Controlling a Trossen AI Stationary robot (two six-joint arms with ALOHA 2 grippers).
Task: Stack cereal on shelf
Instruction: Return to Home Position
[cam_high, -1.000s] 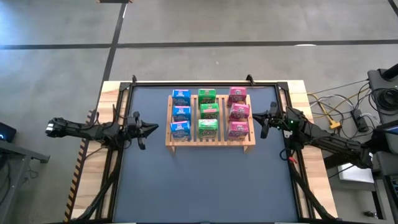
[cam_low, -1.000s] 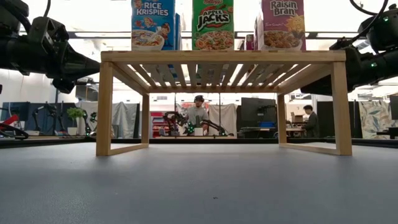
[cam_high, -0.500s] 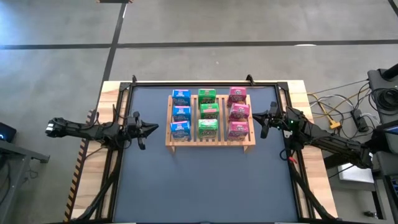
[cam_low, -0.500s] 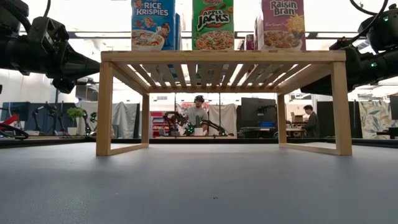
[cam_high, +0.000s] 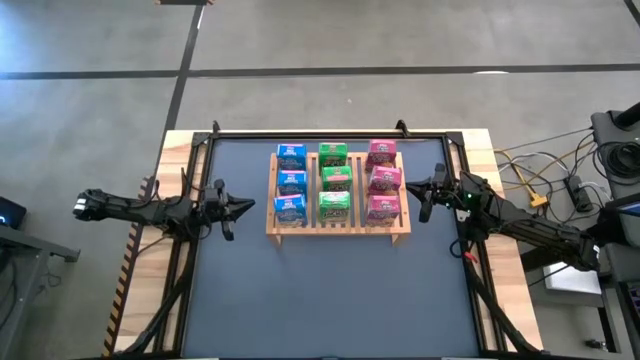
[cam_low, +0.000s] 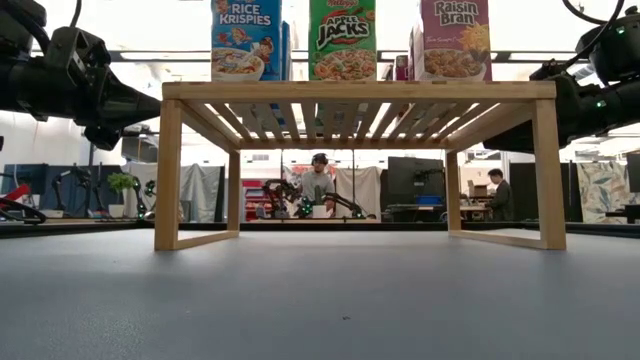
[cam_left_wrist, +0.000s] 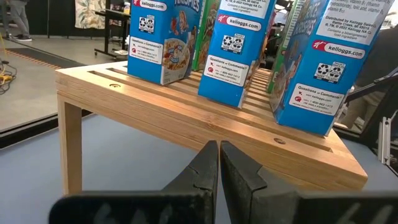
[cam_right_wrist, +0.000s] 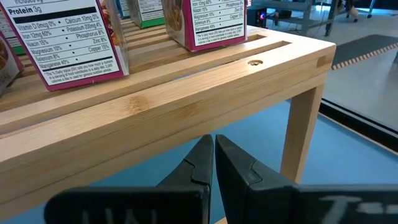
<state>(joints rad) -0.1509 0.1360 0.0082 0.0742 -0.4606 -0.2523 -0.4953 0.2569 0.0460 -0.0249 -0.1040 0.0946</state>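
Note:
The wooden slatted shelf (cam_high: 338, 232) stands on its legs on the dark table top. On its slats stand three blue boxes (cam_high: 291, 183) at the left, three green boxes (cam_high: 334, 181) in the middle and three pink boxes (cam_high: 383, 181) at the right, all upright. My left gripper (cam_high: 250, 207) is shut and empty, just left of the shelf, pointing at it (cam_left_wrist: 219, 155). My right gripper (cam_high: 411, 189) is shut and empty, just right of the shelf, pointing at it (cam_right_wrist: 214, 149).
The table's black frame (cam_high: 330, 134) runs around the dark mat. Cables (cam_high: 540, 190) lie off the table's right side. Bare mat (cam_high: 330, 300) lies between the shelf and the near edge. People sit at desks (cam_low: 318, 190) in the room beyond.

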